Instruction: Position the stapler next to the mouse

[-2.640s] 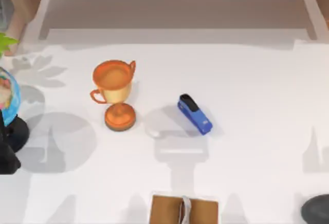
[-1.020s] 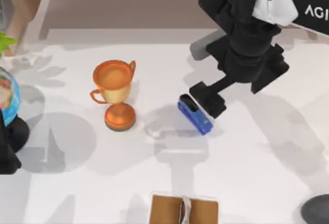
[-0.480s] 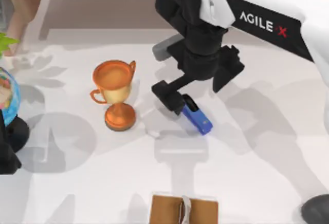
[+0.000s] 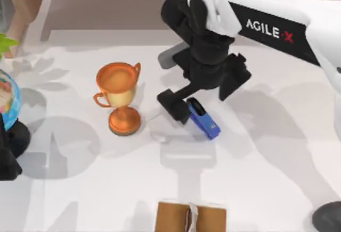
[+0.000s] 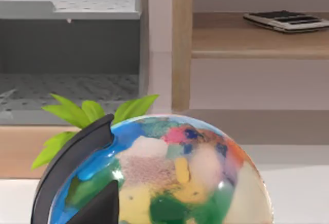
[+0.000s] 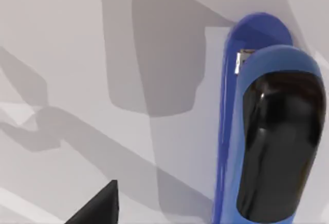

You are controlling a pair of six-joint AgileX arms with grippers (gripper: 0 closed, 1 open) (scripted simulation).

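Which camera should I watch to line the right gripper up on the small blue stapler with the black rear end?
Watch the top view: it shows the small blue stapler with the black rear end whole on the white table, with the right gripper at its black end. The right wrist view shows it close but cut off. The left wrist view faces a multicoloured globe.

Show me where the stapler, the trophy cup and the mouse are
stapler [image 4: 204, 120], top view, on its blue body.
trophy cup [image 4: 116, 79], top view, on the orange bowl.
mouse [image 4: 327, 217], top view, on its dark grey dome at the table's right corner.
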